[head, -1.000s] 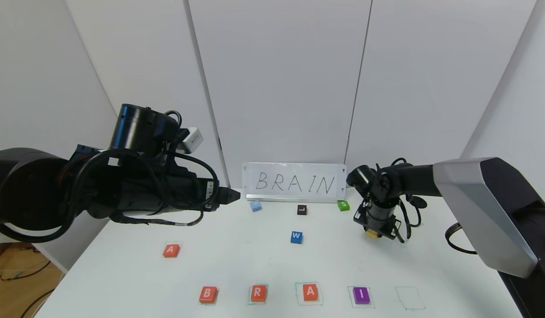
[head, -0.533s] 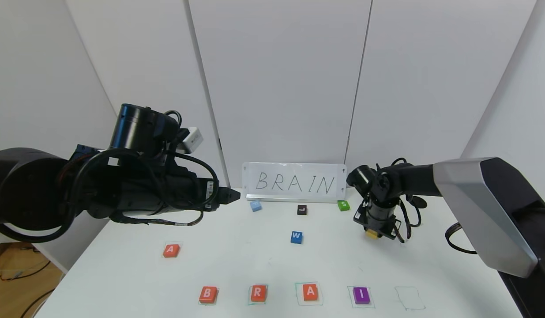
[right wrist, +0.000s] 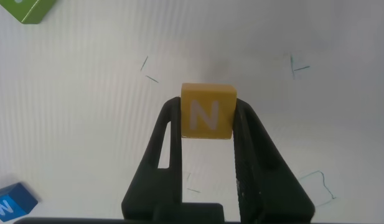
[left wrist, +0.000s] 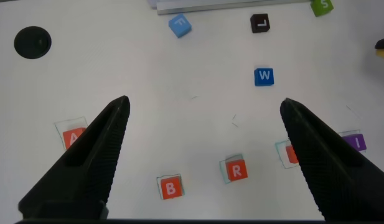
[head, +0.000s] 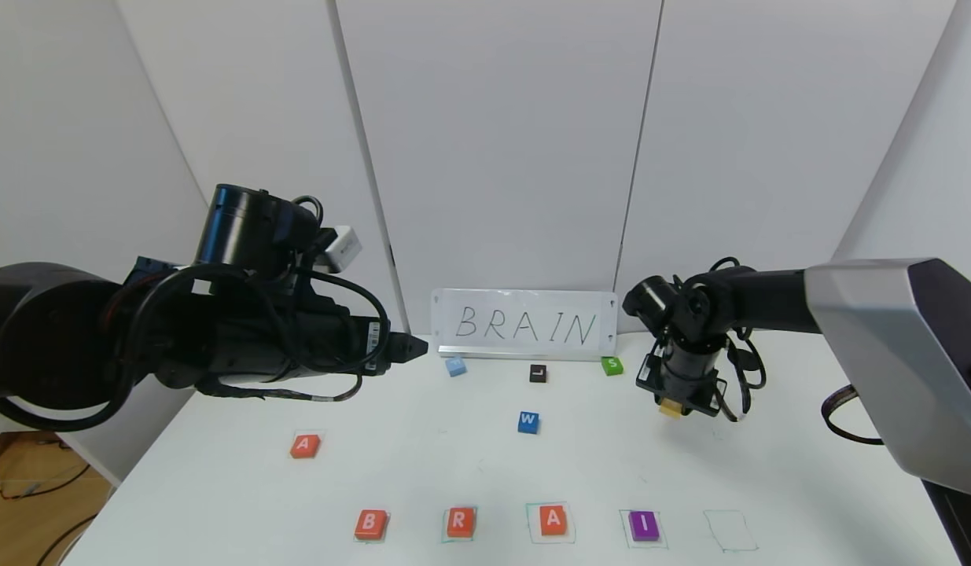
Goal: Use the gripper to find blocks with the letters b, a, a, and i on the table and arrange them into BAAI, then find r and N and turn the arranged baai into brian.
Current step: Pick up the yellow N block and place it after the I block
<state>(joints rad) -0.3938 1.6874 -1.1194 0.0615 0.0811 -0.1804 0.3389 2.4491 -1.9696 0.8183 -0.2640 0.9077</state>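
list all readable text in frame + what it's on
"BRAIN": handwritten on the white sign at the table's far edge.
"B": orange block.
"R": orange block.
"A": orange block in the row.
"A": orange block set apart.
"I": purple block.
"W": blue block.
"L": black block.
"S": green block.
"F": pale blue block.
"N": yellow block in the right gripper.
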